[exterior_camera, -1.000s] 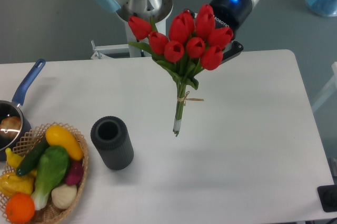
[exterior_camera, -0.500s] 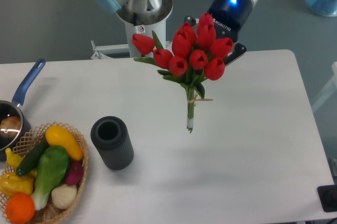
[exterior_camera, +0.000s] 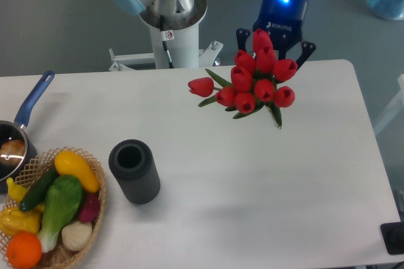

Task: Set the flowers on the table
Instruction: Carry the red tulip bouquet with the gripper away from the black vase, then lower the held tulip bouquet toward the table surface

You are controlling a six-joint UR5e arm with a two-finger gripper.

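Bright red tulip bunch with green leaves (exterior_camera: 255,86), against a plain white matte worktop (exterior_camera: 252,174). The black robot hand (exterior_camera: 275,45) has a glowing blue band above it. Dark grey ribbed cylinder cup (exterior_camera: 134,171), tan wicker basket (exterior_camera: 95,209) with yellow, green, orange and purple veg, blue-handled saucepan (exterior_camera: 25,120).

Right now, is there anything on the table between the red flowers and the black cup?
No. In the camera view, only bare white table lies between the flowers, held up by the pincer, and the black cup.
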